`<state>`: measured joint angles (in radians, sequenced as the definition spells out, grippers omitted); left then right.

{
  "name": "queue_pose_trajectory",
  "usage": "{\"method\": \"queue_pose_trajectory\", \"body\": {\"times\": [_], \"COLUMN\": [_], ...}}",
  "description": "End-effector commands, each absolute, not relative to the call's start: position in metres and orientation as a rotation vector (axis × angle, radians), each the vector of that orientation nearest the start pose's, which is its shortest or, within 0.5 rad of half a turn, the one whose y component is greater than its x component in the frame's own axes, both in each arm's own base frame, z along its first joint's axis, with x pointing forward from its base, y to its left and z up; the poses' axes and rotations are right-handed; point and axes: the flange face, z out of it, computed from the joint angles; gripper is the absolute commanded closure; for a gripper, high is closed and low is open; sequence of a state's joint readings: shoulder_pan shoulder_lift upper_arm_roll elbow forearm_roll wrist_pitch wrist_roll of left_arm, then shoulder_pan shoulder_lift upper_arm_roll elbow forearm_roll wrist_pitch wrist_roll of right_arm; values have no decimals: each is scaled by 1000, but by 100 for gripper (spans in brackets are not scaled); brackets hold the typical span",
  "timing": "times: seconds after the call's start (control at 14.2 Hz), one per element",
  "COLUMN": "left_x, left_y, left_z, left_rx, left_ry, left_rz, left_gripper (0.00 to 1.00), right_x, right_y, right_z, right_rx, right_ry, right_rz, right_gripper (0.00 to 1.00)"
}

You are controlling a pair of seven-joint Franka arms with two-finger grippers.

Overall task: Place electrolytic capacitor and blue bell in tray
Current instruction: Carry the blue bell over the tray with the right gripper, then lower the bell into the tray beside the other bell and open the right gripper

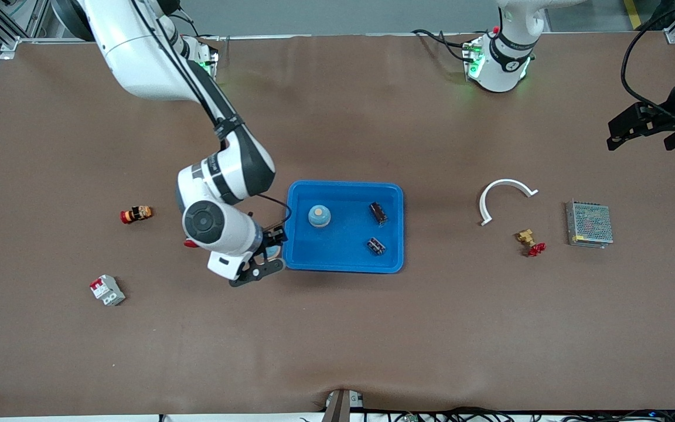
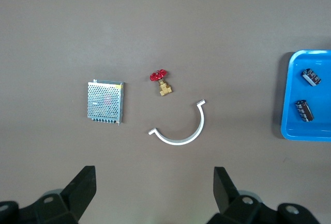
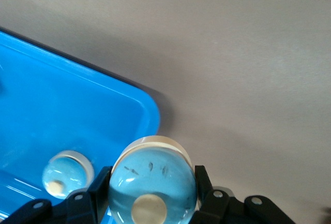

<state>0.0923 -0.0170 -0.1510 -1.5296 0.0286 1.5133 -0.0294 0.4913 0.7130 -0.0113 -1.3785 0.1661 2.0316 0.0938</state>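
Note:
The bright-blue tray point(image 1: 343, 184) lies mid-table. In it are a blue bell point(image 1: 319, 215) and two dark electrolytic capacitors point(image 1: 378, 213) point(image 1: 375, 246). My right gripper point(image 1: 267, 258) hangs at the tray's corner toward the right arm's end, shut on a second blue bell point(image 1: 271, 253). In the right wrist view this held bell point(image 3: 150, 167) sits between the fingers of the right gripper point(image 3: 152, 177), over the tray's rim point(image 3: 150, 111), with the other bell point(image 3: 67, 174) lying inside. My left gripper point(image 1: 636, 126) waits open and empty, high over the left arm's end; the left wrist view shows it point(image 2: 153, 193) above bare table.
Toward the left arm's end lie a white curved clip point(image 1: 504, 196), a brass valve with a red handle point(image 1: 529, 241) and a grey mesh box point(image 1: 589, 223). Toward the right arm's end lie a red-and-orange push button point(image 1: 136, 214) and a small circuit breaker point(image 1: 107, 290).

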Motion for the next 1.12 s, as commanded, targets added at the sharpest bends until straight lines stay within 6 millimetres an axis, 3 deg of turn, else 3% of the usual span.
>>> {"method": "queue_pose_trajectory", "body": {"times": [0.0,0.63,1.05], "left_x": [544,531,528], "left_y": [-31,-46,-47], "left_z": [650,647,645], "left_rx": [-3130,-3124,-3124], "left_ry": [52,42,44], "left_rz": [0,31,31], "left_gripper": [0,0,0], "right_x": [626,608,602], "right_y": [368,412,423], "right_z": [287,253,235], "right_rx": [-3005,-3007,-3010], "right_ry": [-386,-301,-288], "right_rz": [122,36,15], "right_gripper": [45,45,45]}}
